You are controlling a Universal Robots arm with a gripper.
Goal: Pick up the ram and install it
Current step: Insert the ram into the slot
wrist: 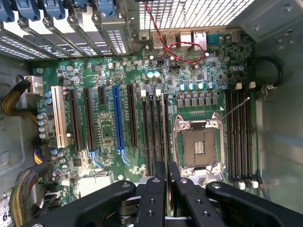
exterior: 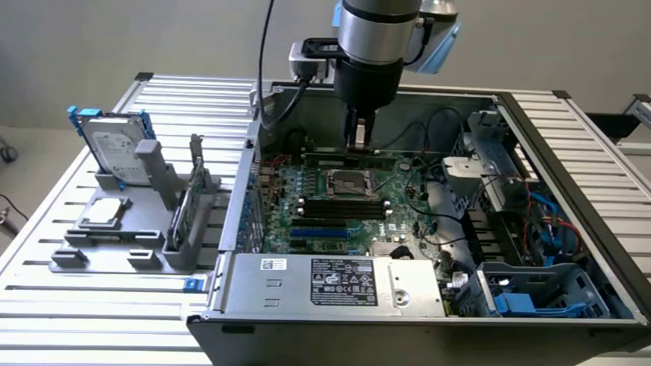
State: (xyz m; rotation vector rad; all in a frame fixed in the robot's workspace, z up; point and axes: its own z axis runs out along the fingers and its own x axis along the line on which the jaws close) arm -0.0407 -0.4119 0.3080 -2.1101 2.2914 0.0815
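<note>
tool [exterior: 356,145] is clamped narrowly on ram [exterior: 341,158] | ram is held level at memory slots [wrist: 147,132] | beside CPU socket [exterior: 351,183]

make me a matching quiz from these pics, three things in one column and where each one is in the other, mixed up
1. ram
2. hard drive
3. cpu socket

a. on the motherboard, between black memory slots
b. gripped by the claw, inside the case
c. upright in a grey stand, outside the case

Pairs: 1-b, 2-c, 3-a
</note>
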